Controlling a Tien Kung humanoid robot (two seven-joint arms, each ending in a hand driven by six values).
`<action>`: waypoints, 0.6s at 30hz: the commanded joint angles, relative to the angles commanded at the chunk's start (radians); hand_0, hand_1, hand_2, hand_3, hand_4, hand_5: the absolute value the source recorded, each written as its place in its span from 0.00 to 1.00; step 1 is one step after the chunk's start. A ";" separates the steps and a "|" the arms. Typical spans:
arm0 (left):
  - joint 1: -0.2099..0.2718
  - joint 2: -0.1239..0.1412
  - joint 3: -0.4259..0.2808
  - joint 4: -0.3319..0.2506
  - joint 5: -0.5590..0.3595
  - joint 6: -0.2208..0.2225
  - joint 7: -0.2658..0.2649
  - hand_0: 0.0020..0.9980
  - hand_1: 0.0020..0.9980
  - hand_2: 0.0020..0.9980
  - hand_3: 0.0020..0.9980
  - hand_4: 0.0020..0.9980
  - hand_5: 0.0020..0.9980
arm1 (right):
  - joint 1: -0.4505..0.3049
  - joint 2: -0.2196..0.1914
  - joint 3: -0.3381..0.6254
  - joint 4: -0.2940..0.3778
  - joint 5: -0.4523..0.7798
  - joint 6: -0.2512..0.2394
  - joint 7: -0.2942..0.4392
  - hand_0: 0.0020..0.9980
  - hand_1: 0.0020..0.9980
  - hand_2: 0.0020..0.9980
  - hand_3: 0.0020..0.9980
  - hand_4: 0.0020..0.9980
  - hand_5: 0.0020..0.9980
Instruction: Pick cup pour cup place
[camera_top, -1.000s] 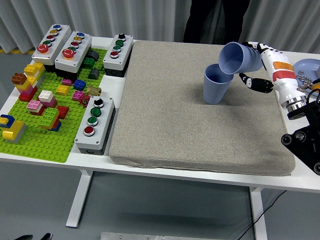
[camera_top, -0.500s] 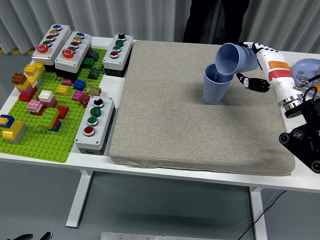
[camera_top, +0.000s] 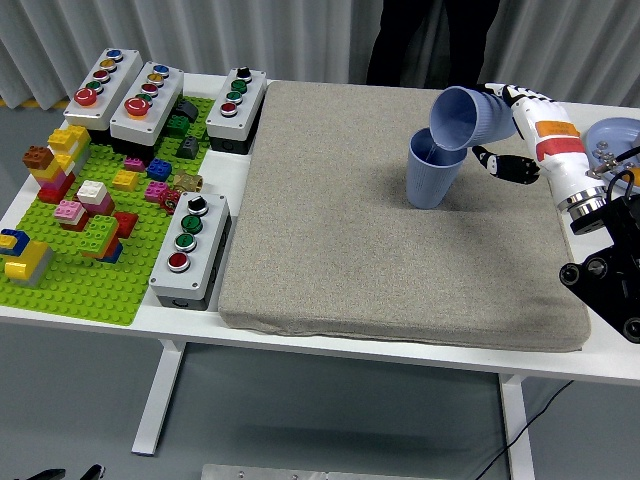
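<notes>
From the head view, the robot's white-and-black right hand has its fingers wrapped around a pale blue plastic cup, tipped on its side with its mouth turned down and left over a second pale blue plastic cup. That second cup stands upright on the grey-beige fabric mat covering the white table, its rim just under the tilted cup's lip.

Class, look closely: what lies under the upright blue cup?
The upright blue cup stands on the grey mat, which covers the white table there. The tilted cup in the right hand hangs over it.
</notes>
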 joint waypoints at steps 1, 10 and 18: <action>0.000 0.000 0.000 0.000 0.000 0.000 0.000 0.78 0.80 0.84 0.75 0.52 0.95 | 0.000 0.000 0.000 -0.001 0.000 0.000 0.000 0.75 0.63 0.53 0.58 0.63 0.17; 0.000 0.000 0.000 0.000 0.001 0.000 0.000 0.78 0.80 0.84 0.75 0.52 0.95 | 0.006 0.000 -0.002 -0.012 0.000 0.000 0.006 0.75 0.63 0.53 0.58 0.63 0.17; -0.004 0.001 0.005 0.000 -0.006 0.001 -0.002 0.78 0.80 0.84 0.75 0.52 0.95 | 0.015 -0.002 -0.006 -0.032 -0.002 0.000 0.010 0.75 0.63 0.53 0.57 0.62 0.16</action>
